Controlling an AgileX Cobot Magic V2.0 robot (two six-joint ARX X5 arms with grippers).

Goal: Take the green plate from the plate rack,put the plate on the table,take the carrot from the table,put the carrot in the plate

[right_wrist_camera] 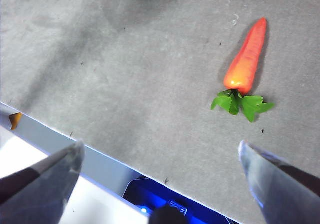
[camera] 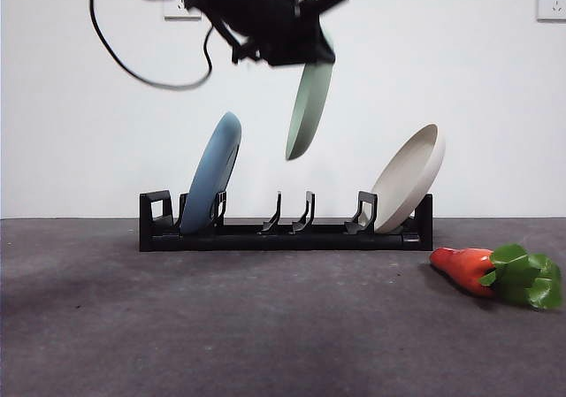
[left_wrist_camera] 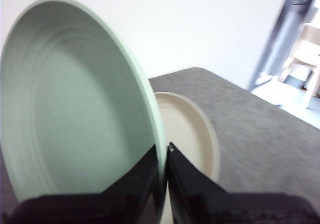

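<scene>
Front view: the left gripper (camera: 311,59) hangs at about 12 o'clock over the black plate rack (camera: 283,234), its dark, blurred body coming in from the top edge with cables looping off toward 10 o'clock. It has the pale green plate (camera: 309,110) pinched by the upper rim; the plate hangs on edge, tilted, clear of the rack and above its empty middle slots. In the rack the light blue plate (camera: 212,173) leans in the slots at the 9 o'clock end and the beige plate (camera: 409,179) leans at the 3 o'clock end. The carrot (camera: 467,267) lies on the dark grey table (camera: 221,326) at about 4 o'clock from the rack, well apart from it, its green leaves (camera: 526,278) pointing toward 3 o'clock

Left wrist view: the left gripper (left_wrist_camera: 164,159) has its two black jaws closed tight on the green plate's (left_wrist_camera: 75,104) rim, one jaw on each face. The beige plate (left_wrist_camera: 187,134) shows just behind it, with the table (left_wrist_camera: 250,129) beyond

Right wrist view: the right gripper (right_wrist_camera: 160,159) has its jaws spread wide with nothing between them, high above the table (right_wrist_camera: 125,59). The carrot (right_wrist_camera: 246,58) lies on the table well apart from the jaws, leaves (right_wrist_camera: 241,103) at its thick end
</scene>
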